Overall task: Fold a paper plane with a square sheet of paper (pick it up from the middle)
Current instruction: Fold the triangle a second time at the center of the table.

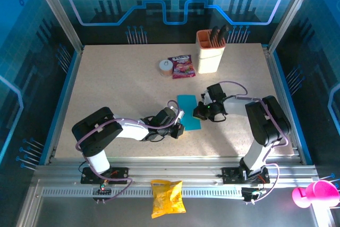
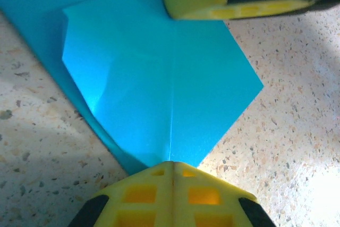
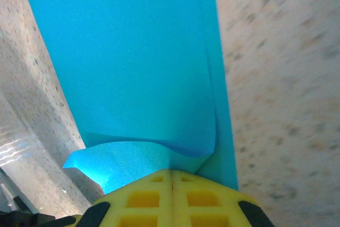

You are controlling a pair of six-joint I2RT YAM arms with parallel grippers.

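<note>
- At the left gripper [image 2: 171,167]: clenched shut, with the pointed, folded end of the thin cyan-blue square sheet of paper [image 2: 159,78] right at the fingertips; cannot tell whether pinched.
- At the right gripper [image 3: 171,174]: clenched on a curled-up edge of the same sheet.
- Ahead of both fingertips: lying flat on the speckled beige table [image 2: 297,131].

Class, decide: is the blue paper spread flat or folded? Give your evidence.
Folded, partly. In the left wrist view the square sheet of paper shows two flaps meeting along a centre line, forming a point.
</note>
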